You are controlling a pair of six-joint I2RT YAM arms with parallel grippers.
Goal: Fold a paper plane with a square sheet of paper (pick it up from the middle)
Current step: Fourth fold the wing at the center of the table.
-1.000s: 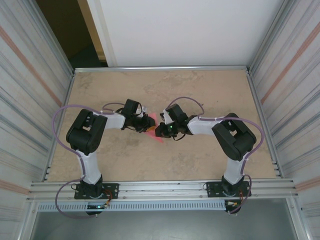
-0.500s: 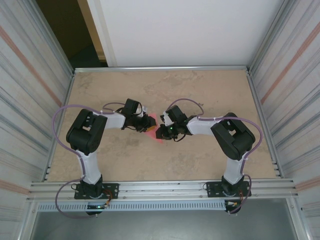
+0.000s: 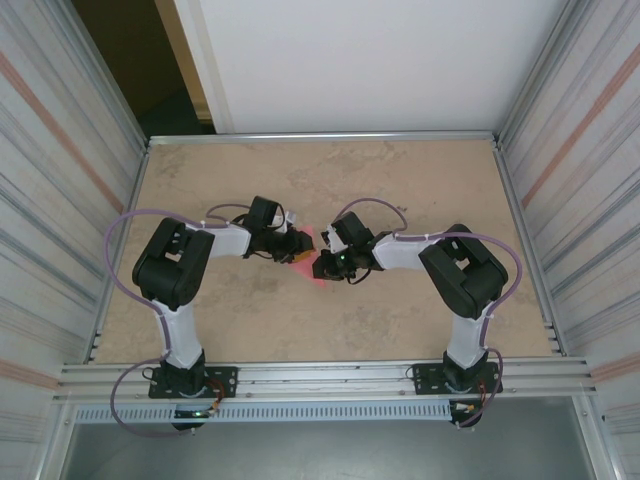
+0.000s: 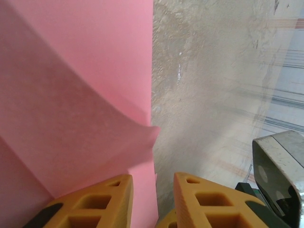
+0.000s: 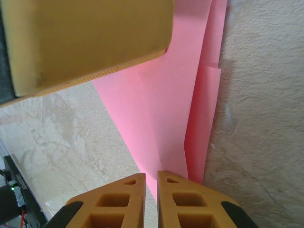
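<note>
The square sheet of paper [image 4: 85,85] is pink, creased and folded into overlapping flaps. It lies on the table in the middle, between the two grippers [image 3: 311,238]. My left gripper [image 4: 153,178] stands over its straight edge. Its jaws are apart, and the edge runs through the gap without being pinched. My right gripper [image 5: 152,175] is shut on the pointed end of the paper [image 5: 166,109], which runs into the thin slit between the fingers. One yellow left finger [image 5: 85,38] looms at the top of the right wrist view. From above, the left gripper [image 3: 300,245] and right gripper [image 3: 320,264] nearly meet.
The sandy table [image 3: 400,180] is fenced by a metal rail and by ribbed walls on the left [image 3: 60,200] and right [image 3: 590,200]. A grey-white housing of the other arm [image 4: 278,166] sits close at the lower right of the left wrist view.
The left jaws have parted a little. The right gripper has sunk slightly, still shut on the paper. The paper has barely shifted.
</note>
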